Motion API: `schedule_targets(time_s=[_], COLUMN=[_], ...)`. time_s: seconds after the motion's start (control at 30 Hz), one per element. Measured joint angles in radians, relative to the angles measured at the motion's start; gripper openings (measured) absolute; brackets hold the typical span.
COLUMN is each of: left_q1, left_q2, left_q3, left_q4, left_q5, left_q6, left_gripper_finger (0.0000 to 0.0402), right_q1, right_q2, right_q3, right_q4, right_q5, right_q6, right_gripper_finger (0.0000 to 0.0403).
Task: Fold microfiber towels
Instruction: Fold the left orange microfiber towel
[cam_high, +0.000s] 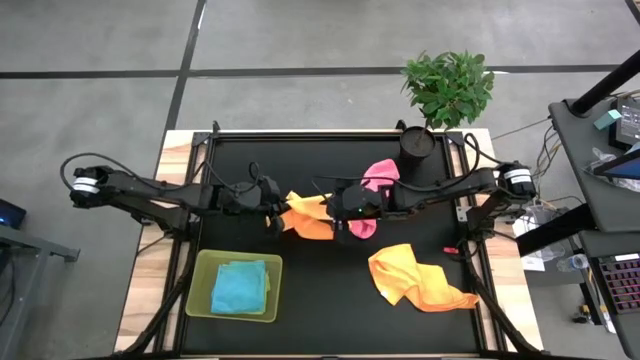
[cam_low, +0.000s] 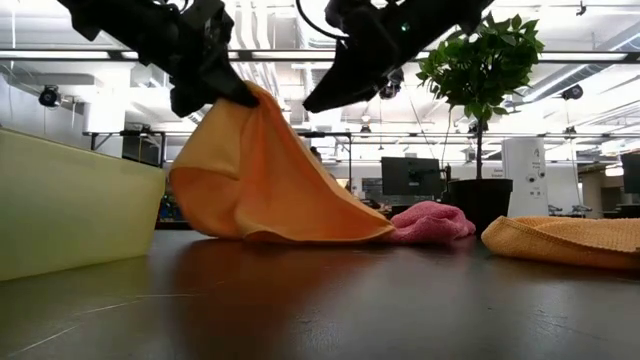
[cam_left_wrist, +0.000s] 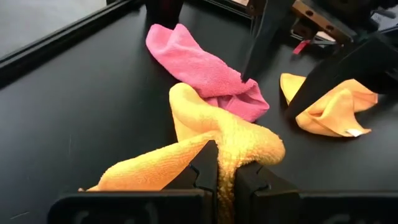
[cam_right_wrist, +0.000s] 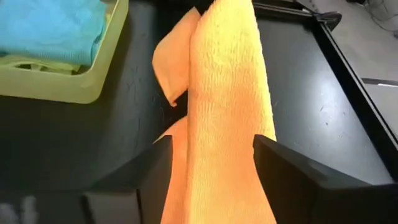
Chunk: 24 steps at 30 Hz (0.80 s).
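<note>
We see left hand (cam_left_wrist: 219, 180) pinching orange towel (cam_high: 308, 217) at counter (cam_high: 240, 160) centre, lifted beside pink towel (cam_high: 378, 178). Right hand (cam_right_wrist: 211, 162) spread near same orange towel. Second orange towel (cam_high: 418, 279) near pink one. Blue towel (cam_high: 240, 287) in tray (cam_high: 200, 300).

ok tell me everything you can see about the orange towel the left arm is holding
The orange towel is a soft, nubby microfiber cloth, crumpled and partly lifted near the middle of the black table. The left gripper pinches a bunched fold with its jaws shut, holding one edge high so the cloth drapes down in a tent, its lower folds resting on the table. The right gripper has open jaws with the cloth just beyond them. A pink towel lies just behind it.
</note>
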Motion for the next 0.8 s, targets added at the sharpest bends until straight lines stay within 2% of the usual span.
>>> schedule_targets(time_s=[0.27, 0.8], left_q1=[0.000, 0.000], left_q2=[0.002, 0.002], left_q3=[-0.012, -0.024], left_q4=[0.000, 0.022], left_q5=[0.005, 0.003], left_q6=[0.002, 0.009], left_gripper_finger=[0.0000, 0.0000], right_q1=[0.004, -0.012], right_q2=[0.034, 0.183], right_q3=[-0.050, -0.050], right_q4=[0.035, 0.296], right_q5=[0.001, 0.009], right_q6=[0.041, -0.038], right_gripper_finger=[0.0237, 0.0228])
